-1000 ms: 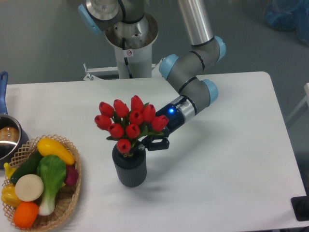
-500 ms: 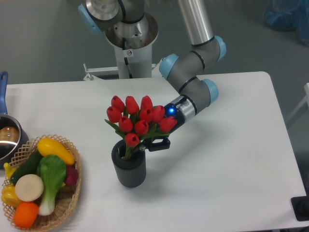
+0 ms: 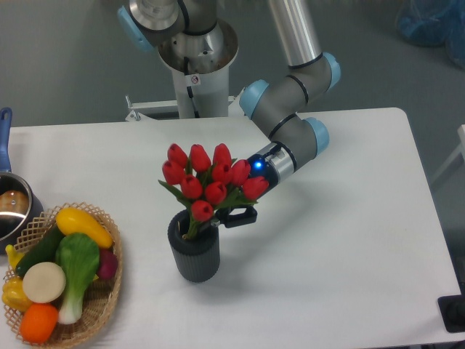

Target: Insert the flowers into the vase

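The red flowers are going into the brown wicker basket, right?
Not quite. The camera view shows the red flowers going into the dark grey vase, with the gripper beside them. The wicker basket holds toy vegetables on the left.

The flowers [image 3: 211, 182] stand in the vase [image 3: 195, 254] mid-tabletop [image 3: 341, 240]; a basket [image 3: 102, 298] sits far left, the gripper [image 3: 231, 216] just right.
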Action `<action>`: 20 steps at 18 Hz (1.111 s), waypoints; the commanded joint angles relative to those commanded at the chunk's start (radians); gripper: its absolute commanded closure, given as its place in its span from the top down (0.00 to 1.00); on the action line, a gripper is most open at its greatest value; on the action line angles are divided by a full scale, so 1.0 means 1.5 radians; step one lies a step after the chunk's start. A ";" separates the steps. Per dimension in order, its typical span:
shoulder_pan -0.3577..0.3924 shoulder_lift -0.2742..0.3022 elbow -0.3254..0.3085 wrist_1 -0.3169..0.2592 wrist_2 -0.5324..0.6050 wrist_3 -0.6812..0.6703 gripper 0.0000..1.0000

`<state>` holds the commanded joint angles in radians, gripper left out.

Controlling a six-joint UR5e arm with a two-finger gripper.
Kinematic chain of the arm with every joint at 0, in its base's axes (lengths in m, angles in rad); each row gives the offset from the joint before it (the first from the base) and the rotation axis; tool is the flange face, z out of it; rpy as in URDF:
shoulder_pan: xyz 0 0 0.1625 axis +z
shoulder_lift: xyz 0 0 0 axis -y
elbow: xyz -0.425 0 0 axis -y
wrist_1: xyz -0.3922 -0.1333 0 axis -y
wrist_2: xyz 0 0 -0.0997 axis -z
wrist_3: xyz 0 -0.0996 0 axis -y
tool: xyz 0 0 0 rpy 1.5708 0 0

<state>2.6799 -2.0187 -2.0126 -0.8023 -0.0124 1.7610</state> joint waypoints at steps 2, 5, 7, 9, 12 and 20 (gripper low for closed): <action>0.000 0.001 0.000 0.000 0.000 -0.001 0.51; 0.000 0.004 0.001 0.000 0.002 -0.001 0.54; 0.000 0.007 0.001 0.000 0.003 -0.002 0.58; 0.000 0.007 0.001 0.000 0.003 -0.002 0.64; 0.000 0.012 0.003 0.000 0.003 -0.002 0.74; 0.020 0.031 0.007 -0.001 0.005 -0.002 1.00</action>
<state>2.7105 -1.9728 -2.0019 -0.8038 -0.0046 1.7579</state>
